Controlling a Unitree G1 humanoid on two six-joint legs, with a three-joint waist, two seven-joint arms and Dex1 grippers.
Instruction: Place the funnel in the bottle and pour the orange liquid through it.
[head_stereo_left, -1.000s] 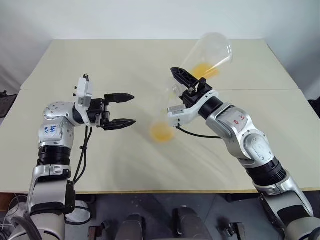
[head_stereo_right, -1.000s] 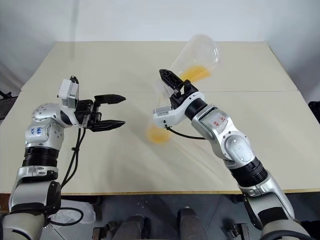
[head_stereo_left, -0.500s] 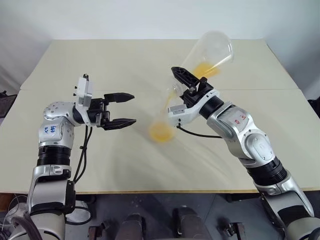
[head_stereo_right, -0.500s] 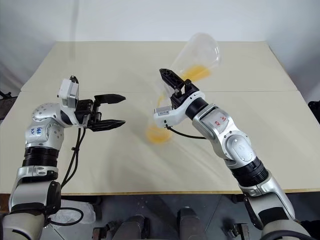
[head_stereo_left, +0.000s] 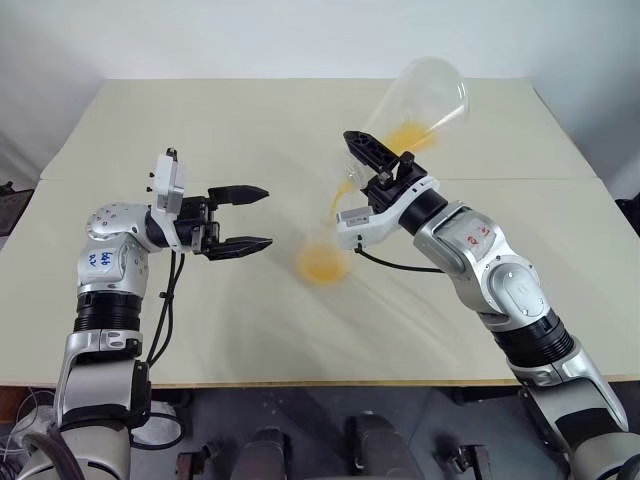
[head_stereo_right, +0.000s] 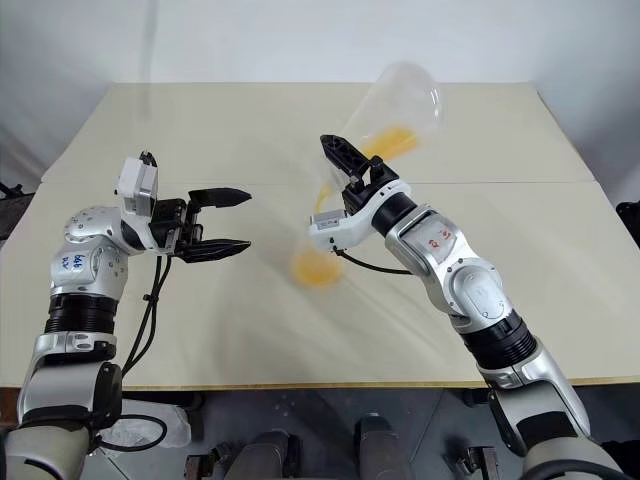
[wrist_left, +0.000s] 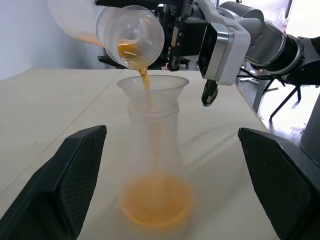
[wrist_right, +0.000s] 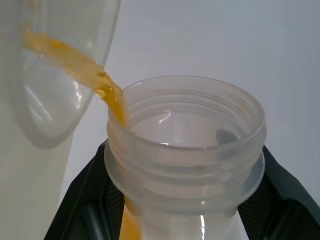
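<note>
Orange liquid (wrist_left: 144, 80) streams from tilted cup (head_stereo_left: 420, 105), gripped by right hand (head_stereo_left: 372, 170), into funnel (wrist_left: 152, 90) atop bottle (wrist_left: 154, 165); left hand (head_stereo_left: 245, 218) open beside bottle.

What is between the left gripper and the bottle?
Nothing. In the left eye view only bare table separates the open left gripper from the bottle; its wrist view agrees.

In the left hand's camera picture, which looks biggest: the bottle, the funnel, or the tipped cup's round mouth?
1. The bottle, clearly largest.
2. The funnel and the cup's mouth look about alike; the cup may also sit at a different distance, so I won't rank them.
</note>
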